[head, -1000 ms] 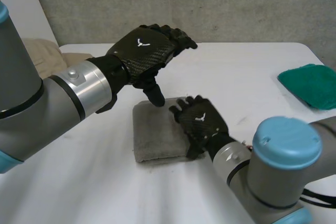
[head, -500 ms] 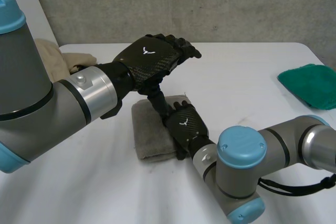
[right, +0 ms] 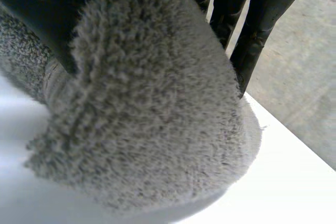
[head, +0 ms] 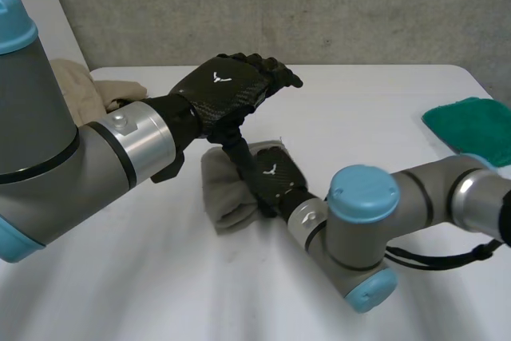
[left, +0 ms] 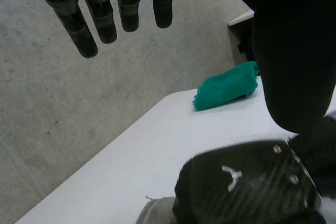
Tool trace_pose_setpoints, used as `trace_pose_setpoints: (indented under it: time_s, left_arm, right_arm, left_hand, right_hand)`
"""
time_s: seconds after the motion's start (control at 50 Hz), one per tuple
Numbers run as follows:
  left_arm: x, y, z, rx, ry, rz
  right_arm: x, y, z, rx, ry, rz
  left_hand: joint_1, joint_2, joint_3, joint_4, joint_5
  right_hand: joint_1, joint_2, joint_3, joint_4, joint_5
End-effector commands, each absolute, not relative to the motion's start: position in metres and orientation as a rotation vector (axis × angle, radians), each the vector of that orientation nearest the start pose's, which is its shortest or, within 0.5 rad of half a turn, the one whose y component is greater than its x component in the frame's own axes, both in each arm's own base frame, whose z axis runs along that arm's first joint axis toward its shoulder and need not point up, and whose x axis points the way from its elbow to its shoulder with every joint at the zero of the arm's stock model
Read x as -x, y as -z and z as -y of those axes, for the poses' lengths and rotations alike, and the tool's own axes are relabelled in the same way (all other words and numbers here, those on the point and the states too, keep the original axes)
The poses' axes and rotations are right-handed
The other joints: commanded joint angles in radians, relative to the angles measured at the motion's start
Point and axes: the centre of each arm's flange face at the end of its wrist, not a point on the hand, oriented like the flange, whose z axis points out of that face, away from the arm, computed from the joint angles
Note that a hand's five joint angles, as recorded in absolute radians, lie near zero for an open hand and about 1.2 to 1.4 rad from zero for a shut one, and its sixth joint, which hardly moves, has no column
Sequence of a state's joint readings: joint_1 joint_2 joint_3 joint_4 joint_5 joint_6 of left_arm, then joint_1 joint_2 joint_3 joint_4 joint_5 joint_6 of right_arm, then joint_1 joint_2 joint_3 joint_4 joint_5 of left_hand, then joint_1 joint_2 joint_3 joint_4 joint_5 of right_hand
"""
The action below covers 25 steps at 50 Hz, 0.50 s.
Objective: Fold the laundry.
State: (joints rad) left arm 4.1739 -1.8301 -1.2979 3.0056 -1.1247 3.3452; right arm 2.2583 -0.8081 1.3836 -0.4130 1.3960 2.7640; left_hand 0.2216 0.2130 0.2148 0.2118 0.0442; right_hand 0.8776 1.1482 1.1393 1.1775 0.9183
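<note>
A folded grey towel (head: pixel 226 196) lies in the middle of the white table (head: pixel 375 117). My right hand (head: pixel 271 178) sits on the towel's right edge with its fingers curled round it, and that edge is bunched up off the table. In the right wrist view the towel (right: pixel 152 119) is pinched between the thumb (right: pixel 47 3) and the fingers (right: pixel 257 19). My left hand (head: pixel 227 89) hovers just above, fingers (left: pixel 105 14) straight and holding nothing, thumb pointing down toward the towel beside my right hand (left: pixel 247 187).
A green cloth (head: pixel 475 129) lies at the table's right edge, also visible beyond my left hand's fingertips as the green cloth (left: pixel 226 85). A beige cloth (head: pixel 84 89) is heaped at the back left. A concrete wall stands behind the table.
My right hand slid left across the towel and its fingers closed on the right edge, bunching and raising it. My left hand held its place and stayed open.
</note>
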Motion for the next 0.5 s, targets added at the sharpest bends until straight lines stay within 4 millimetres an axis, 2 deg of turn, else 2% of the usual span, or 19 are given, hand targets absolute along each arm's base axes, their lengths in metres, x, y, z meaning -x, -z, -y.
trace_pose_setpoints:
  time_s: [0.02, 0.18, 0.28, 0.34, 0.36, 0.42, 0.44, 0.5]
  left_arm:
    - [0.325, -0.300, 0.209, 1.082, -1.658, 1.672]
    - [0.326, -0.302, 0.209, 1.078, -1.677, 1.654]
    - [0.326, -0.303, 0.210, 1.071, -1.682, 1.653]
    - [0.326, -0.303, 0.211, 1.058, -1.679, 1.652]
    - [0.326, -0.304, 0.211, 1.055, -1.679, 1.651]
    - [0.327, -0.305, 0.212, 1.046, -1.687, 1.641]
    - [0.327, -0.304, 0.212, 1.045, -1.686, 1.641]
    - [0.327, -0.305, 0.213, 1.036, -1.690, 1.635]
  right_arm:
    - [-0.337, -0.149, 0.274, 1.147, 1.898, -1.831]
    - [-0.288, -0.171, 0.330, 1.176, 1.977, -1.698]
    - [-0.255, -0.209, 0.381, 1.155, 2.153, -1.576]
    - [-0.240, -0.228, 0.402, 1.137, 2.252, -1.532]
    - [-0.228, -0.246, 0.416, 1.109, 2.331, -1.488]
    - [-0.210, -0.268, 0.435, 1.029, 2.408, -1.426]
    - [-0.198, -0.279, 0.447, 0.970, 2.436, -1.381]
    - [-0.177, -0.291, 0.465, 0.897, 2.453, -1.309]
  left_hand:
    - [-0.023, -0.014, -0.016, -0.013, -0.020]
    - [-0.029, -0.020, -0.022, -0.019, -0.026]
    - [-0.026, -0.017, -0.019, -0.016, -0.023]
    - [-0.026, -0.017, -0.019, -0.016, -0.023]
    - [-0.026, -0.017, -0.019, -0.016, -0.023]
    - [-0.026, -0.017, -0.019, -0.016, -0.023]
    - [-0.026, -0.017, -0.019, -0.016, -0.023]
    - [-0.026, -0.017, -0.019, -0.016, -0.023]
  right_hand:
    - [0.519, 0.248, 0.257, 0.219, 0.303]
    - [0.519, 0.248, 0.257, 0.219, 0.303]
    - [0.519, 0.248, 0.257, 0.219, 0.303]
    - [0.519, 0.248, 0.257, 0.219, 0.303]
    - [0.519, 0.248, 0.257, 0.219, 0.303]
    - [0.519, 0.248, 0.257, 0.219, 0.303]
    - [0.519, 0.248, 0.257, 0.219, 0.303]
    - [0.519, 0.248, 0.257, 0.219, 0.303]
